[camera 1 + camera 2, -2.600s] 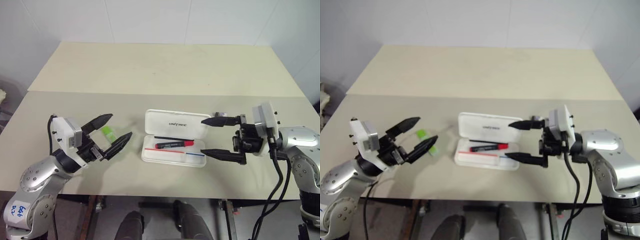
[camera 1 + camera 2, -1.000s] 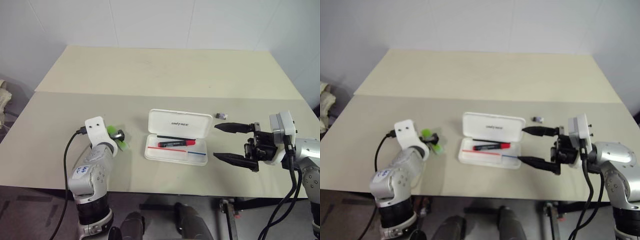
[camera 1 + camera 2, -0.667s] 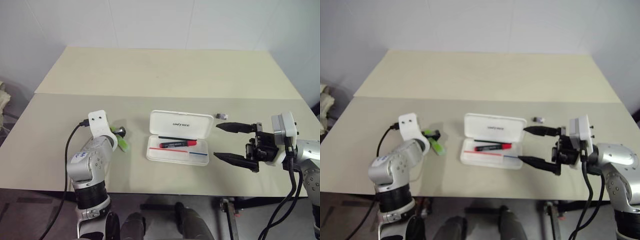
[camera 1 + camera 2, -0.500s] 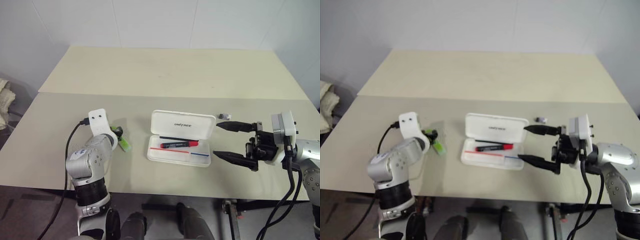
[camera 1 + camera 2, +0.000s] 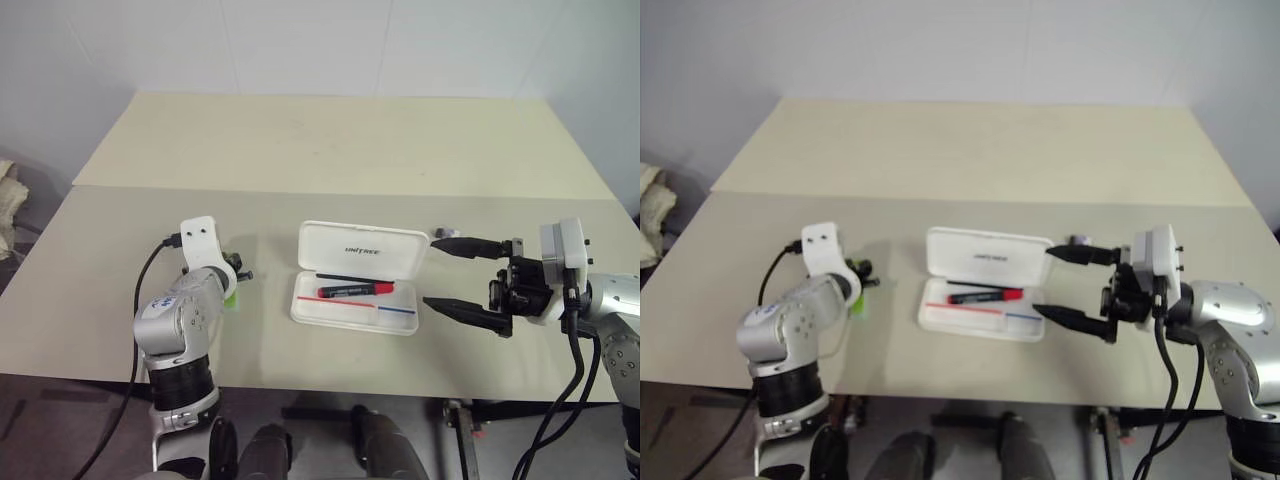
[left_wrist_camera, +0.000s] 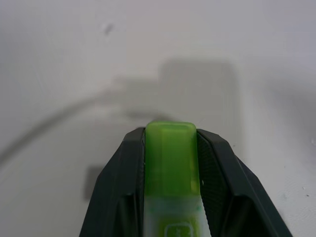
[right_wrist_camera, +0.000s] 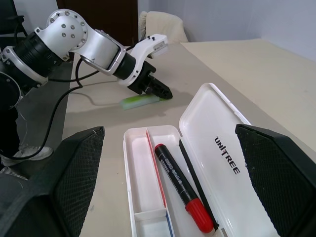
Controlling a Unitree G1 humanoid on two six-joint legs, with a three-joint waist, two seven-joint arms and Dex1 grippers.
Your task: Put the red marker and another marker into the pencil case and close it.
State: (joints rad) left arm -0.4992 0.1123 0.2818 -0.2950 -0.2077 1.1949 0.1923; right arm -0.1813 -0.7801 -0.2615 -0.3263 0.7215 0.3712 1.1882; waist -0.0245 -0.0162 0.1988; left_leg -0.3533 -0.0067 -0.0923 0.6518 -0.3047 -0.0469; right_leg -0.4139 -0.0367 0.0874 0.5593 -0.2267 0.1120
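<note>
A pale beige surface (image 5: pixel 330 150) set against white walls carries all the items. The white pencil case (image 5: pixel 357 278) lies near the front edge, between the two arms, lid swung fully back and resting flat so the tray is open from above. The red marker (image 5: pixel 355 290) lies inside the tray lengthwise, beside a thin dark pencil (image 7: pixel 197 182); this part of the task reads as done. The green marker (image 6: pixel 170 173) is outside the case, well to its left. The left gripper (image 6: pixel 170 148) is clamped on it, one black finger pressed to each long side, the marker's end projecting past the fingertips. In the right wrist view the marker appears level and close to the surface; whether it is lifted clear cannot be told. The grip along the body should suit carrying it across and laying it lengthwise in the tray. The right gripper (image 5: pixel 445 275) stands spread wide and empty just beside the case's right end, seemingly placed to steady the case or shut the lid. A small grey object (image 5: pixel 441 232) lies near it.
</note>
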